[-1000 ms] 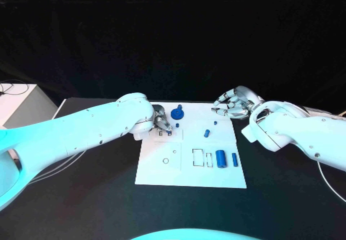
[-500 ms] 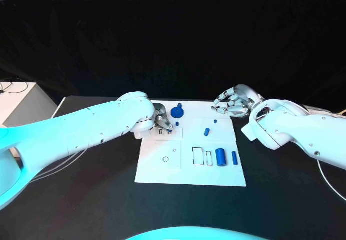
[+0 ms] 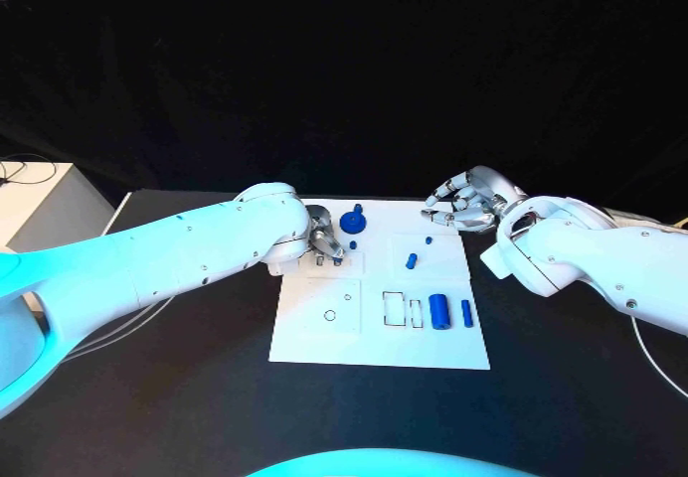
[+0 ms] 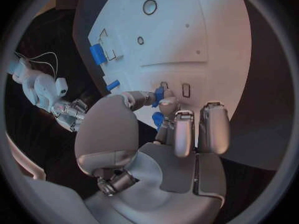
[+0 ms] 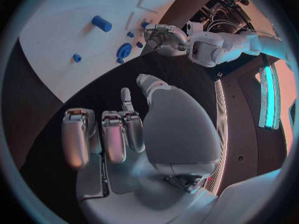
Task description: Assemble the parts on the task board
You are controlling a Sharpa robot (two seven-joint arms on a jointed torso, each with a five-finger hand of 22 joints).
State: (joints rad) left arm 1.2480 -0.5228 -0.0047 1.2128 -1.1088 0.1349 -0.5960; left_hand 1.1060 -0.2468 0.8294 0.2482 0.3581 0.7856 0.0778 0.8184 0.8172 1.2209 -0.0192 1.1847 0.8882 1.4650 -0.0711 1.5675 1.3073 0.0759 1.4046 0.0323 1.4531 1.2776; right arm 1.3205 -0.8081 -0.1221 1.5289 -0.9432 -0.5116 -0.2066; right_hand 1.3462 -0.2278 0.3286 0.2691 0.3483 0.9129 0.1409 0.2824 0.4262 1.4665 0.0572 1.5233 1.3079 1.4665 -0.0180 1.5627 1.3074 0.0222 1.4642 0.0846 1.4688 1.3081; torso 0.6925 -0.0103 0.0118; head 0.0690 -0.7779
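on the task board (image 3: 333,348), small blue parts (image 3: 440,312)

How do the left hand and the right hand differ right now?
The left hand is over the task board, while the right hand sits off its far right corner, above the black table. The left hand pinches a small blue part at its fingertips; the right hand holds nothing, fingers loosely curled and apart. Both are silver hands on white arms.

no readable text, labels or numbers anywhere
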